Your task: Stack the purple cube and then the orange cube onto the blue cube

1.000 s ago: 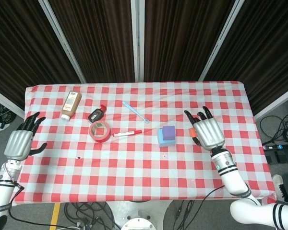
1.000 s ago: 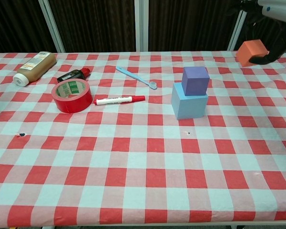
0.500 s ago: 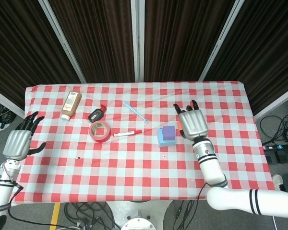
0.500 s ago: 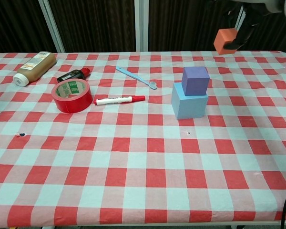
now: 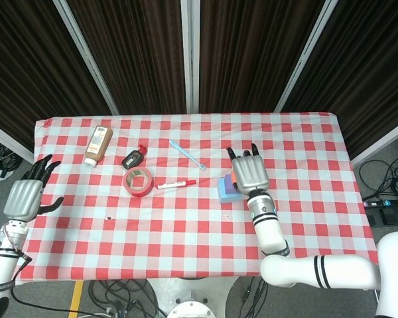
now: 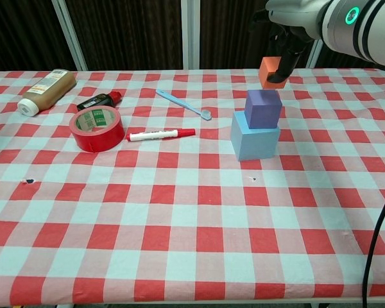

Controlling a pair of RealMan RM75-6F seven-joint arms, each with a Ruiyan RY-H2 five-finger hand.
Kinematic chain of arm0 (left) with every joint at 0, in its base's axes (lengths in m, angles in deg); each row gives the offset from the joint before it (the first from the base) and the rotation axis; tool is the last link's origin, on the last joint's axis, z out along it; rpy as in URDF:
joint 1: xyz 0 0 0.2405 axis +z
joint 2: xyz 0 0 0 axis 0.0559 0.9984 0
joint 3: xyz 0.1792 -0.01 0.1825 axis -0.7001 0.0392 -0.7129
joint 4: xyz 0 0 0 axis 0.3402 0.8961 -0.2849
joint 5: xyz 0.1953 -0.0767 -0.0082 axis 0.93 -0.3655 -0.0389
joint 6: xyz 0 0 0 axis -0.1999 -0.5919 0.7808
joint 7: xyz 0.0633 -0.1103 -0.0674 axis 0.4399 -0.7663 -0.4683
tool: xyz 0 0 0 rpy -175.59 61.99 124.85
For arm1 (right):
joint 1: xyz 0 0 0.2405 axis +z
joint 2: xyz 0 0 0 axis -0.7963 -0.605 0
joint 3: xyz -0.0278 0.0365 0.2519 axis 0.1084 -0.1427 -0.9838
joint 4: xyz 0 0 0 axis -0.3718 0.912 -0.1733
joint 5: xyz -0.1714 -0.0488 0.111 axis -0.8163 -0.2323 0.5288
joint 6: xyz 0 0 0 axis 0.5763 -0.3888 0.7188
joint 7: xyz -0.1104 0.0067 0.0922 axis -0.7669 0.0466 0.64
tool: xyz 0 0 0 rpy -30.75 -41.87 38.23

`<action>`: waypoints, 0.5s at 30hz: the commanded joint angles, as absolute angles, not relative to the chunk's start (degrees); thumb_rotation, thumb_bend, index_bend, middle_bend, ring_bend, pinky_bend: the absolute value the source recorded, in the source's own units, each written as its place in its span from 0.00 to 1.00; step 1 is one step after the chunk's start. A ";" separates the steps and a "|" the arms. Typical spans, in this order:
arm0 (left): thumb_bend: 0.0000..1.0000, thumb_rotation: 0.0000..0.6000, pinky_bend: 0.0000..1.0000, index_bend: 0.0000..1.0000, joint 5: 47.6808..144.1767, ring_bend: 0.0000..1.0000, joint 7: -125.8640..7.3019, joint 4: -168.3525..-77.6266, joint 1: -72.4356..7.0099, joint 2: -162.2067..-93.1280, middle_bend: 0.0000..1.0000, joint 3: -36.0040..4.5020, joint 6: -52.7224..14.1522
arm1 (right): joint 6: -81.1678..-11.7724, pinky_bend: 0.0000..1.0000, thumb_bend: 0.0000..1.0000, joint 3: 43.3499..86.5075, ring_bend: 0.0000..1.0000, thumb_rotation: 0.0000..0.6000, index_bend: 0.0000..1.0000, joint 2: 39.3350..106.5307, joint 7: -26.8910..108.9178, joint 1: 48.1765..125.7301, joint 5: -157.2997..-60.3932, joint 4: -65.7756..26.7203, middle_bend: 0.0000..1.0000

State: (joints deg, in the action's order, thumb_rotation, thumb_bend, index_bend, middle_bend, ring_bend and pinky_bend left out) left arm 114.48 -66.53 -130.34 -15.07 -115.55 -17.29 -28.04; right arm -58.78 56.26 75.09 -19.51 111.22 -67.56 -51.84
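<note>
The right robot hand point(image 6: 289, 38) grips the orange cube point(image 6: 270, 72) just above the purple cube point(image 6: 263, 108), ready to stack it, while the left robot hand point(image 5: 26, 195) waits with nothing in it.

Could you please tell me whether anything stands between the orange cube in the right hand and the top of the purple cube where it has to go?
Nothing visible does. The right hand holds the orange foam cube just above the purple foam cube, whose top is bare, on the light blue foam cube.
</note>
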 commanded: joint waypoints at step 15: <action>0.31 1.00 0.23 0.17 114.39 0.09 -66.91 -130.17 -15.02 -115.46 0.11 -17.26 -27.98 | -58.61 0.07 0.20 57.80 0.23 1.00 0.11 76.75 -18.70 112.22 -66.36 -49.78 0.50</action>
State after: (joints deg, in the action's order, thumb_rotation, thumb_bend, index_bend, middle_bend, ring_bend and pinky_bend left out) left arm 114.38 -66.91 -130.16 -15.02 -115.46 -17.26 -27.98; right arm -58.64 57.77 76.72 -18.73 112.20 -66.38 -49.80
